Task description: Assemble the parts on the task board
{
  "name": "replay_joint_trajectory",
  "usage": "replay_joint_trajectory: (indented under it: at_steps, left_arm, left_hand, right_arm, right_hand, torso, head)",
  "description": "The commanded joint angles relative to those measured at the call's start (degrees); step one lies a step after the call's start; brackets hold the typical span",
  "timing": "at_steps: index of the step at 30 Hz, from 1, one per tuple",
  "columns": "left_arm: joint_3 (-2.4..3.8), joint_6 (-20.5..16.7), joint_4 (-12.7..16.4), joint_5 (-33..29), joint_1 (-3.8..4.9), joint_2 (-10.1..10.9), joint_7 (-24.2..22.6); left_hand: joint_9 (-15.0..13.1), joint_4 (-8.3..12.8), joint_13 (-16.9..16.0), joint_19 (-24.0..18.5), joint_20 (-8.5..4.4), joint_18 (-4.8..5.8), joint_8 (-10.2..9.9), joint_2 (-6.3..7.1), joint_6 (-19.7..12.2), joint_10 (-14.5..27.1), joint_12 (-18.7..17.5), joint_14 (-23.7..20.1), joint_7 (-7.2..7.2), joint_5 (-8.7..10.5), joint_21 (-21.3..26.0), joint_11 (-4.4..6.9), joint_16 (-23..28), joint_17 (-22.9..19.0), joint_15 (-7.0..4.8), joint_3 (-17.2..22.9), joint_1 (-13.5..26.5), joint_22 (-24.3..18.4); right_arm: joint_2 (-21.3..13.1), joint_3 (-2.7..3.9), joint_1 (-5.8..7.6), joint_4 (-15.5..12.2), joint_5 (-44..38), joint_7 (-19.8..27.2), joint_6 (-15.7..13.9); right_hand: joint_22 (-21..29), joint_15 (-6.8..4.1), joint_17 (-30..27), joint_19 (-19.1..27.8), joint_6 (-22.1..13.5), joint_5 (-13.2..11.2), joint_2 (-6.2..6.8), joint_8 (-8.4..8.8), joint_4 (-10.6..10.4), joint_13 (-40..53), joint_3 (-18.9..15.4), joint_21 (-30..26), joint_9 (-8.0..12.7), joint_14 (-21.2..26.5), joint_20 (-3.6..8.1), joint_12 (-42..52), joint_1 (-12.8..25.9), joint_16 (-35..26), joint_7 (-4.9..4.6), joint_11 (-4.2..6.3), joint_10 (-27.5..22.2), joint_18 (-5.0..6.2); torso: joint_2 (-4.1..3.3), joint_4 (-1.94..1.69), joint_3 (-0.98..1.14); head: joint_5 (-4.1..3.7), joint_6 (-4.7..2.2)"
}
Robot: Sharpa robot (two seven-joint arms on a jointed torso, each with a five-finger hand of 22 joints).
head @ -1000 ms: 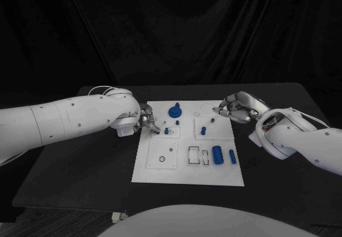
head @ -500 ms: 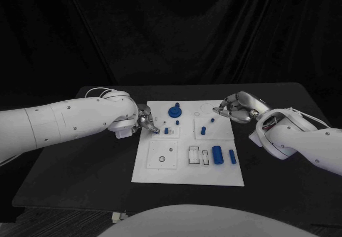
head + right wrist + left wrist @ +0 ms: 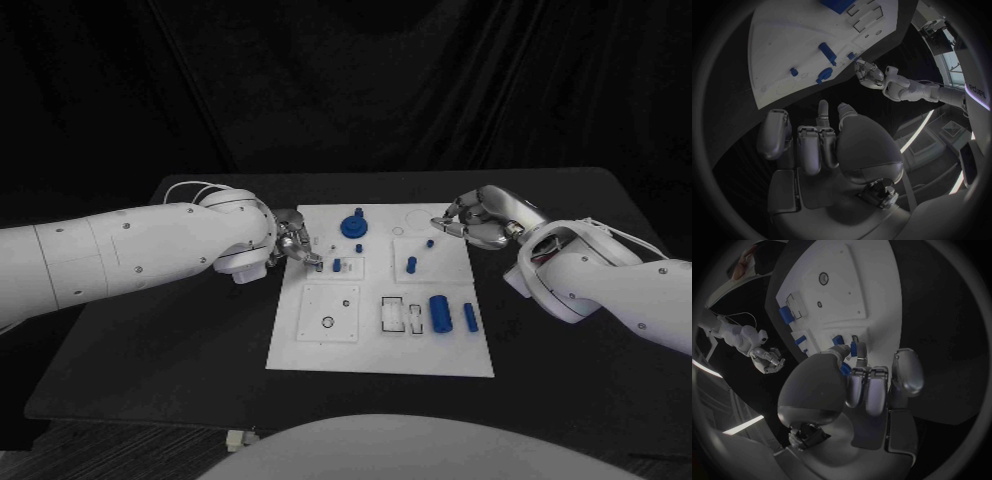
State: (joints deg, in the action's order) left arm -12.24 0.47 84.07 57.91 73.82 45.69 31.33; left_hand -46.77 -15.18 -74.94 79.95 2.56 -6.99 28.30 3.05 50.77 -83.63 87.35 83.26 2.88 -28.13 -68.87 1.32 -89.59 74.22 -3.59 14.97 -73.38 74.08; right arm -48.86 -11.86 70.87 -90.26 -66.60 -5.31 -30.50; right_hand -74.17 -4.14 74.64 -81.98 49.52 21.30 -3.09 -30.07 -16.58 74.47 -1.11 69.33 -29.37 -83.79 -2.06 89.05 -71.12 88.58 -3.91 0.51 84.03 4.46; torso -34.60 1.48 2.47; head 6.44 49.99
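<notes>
Little is changed since earlier: a small blue part (image 3: 853,349) is kept pinched by the left hand (image 3: 296,247) at the task board's (image 3: 378,350) left edge; the right hand (image 3: 476,222), fingers curled emptily, is held off its far right corner.

Dim throughout, against black drapes and a black table (image 3: 173,340). Brightest on the white task board (image 3: 378,350), evenly lit, with little glare and only faint shadows. Wrist views circular, heavily bent toward dark rims, slightly soft; pale strip lights at their edges.
</notes>
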Motion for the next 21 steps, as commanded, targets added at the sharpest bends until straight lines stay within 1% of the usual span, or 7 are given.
replay_joint_trajectory:
  at_steps: [1,11,21]
  left_arm:
    - [0.04,-1.1,0.2,0.66,-0.07,-0.05,-1.32]
    - [0.03,0.38,-0.11,0.69,-0.13,-0.25,-0.72]
    - [0.03,0.16,-0.69,0.69,-0.66,-0.46,-0.51]
  left_hand:
    - [-0.92,0.45,-10.21,-0.32,-0.4,2.2,1.51,0.42,0.66,-2.52,-0.8,6.14,-0.78,0.11,0.43,0.44,-0.05,14.69,-0.74,4.01,-0.13,9.55]
    - [-0.87,0.36,-10.06,-0.39,-0.41,2.17,1.43,0.35,0.63,-2.4,-0.92,6.09,-0.75,0.65,0.64,0.42,-0.02,14.59,-0.74,4.29,0.18,9.5]
    - [-0.86,0.35,-10.03,-0.41,-0.41,2.16,1.41,0.33,0.63,-2.38,-0.94,6.04,-0.74,0.77,0.68,0.42,0.01,14.5,-0.74,4.35,0.26,9.49]
  right_arm:
    - [0.03,0.04,-0.2,-0.05,-0.33,-0.76,-0.21]
    - [0.01,0.04,-0.4,-0.02,-0.33,-0.81,-0.16]
    - [-0.05,0.04,-0.52,-0.04,-0.33,-0.77,-0.23]
  right_hand:
    - [-9.73,0.11,15.36,-0.12,-0.5,1.15,0.37,-0.19,0.21,15.53,0.13,-0.76,-0.3,-6.21,-0.23,0.95,-1.8,1.42,0.3,0.01,5.97,0.14]
    - [-9.71,0.11,15.36,-0.1,-0.51,1.16,0.37,-0.19,0.22,15.53,0.14,-0.82,-0.3,-6.21,-0.23,0.95,-1.83,1.42,0.3,0.01,5.97,0.15]
    - [-9.71,0.11,15.36,-0.1,-0.51,1.16,0.37,-0.19,0.22,15.53,0.14,-0.82,-0.3,-6.21,-0.23,0.95,-1.83,1.42,0.3,0.01,5.97,0.15]
  torso:
    - [0.02,0.01,0.02]
    - [-0.02,0.05,0.0]
    - [-0.01,0.05,0.01]
  head:
    - [-0.01,0.01]
    - [0.1,0.01]
    - [-0.03,0.01]
